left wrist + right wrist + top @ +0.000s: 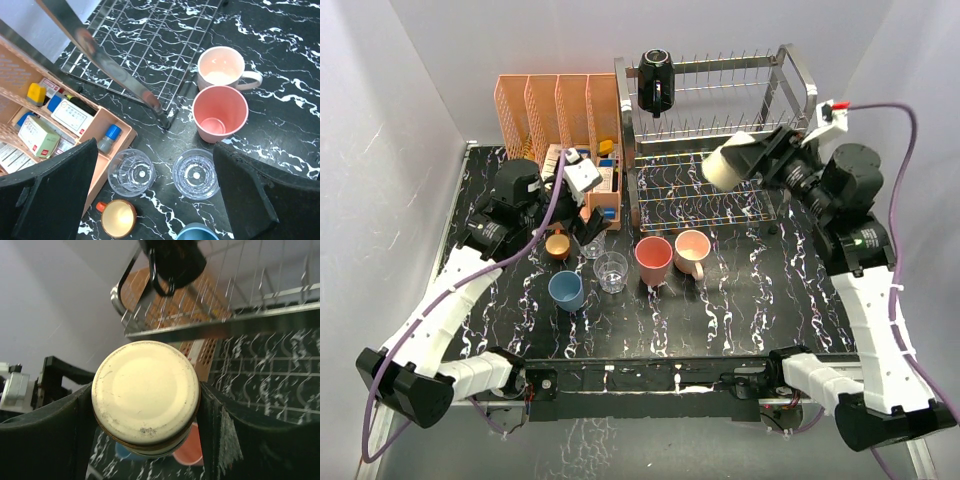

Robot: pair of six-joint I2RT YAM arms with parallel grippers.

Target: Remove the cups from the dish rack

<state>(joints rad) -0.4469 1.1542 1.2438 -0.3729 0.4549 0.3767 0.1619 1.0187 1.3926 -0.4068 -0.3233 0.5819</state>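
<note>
Above the dish rack's [685, 208] lower tier a cream cup [725, 166] is pinched by the right gripper [754, 156]; the left gripper [156, 192] is held spread wide over two clear glasses [196, 173]; a black mug [656, 80] is perched on the upper tier.

Black mug [656, 82]; cream cup [724, 168]; marbled table [770, 290]

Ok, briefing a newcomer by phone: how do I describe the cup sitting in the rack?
Find the silver wire dish rack at the table's back. At the left end of its upper tier sits a black mug. It is the only black cup, and the only one resting on the rack.
</note>
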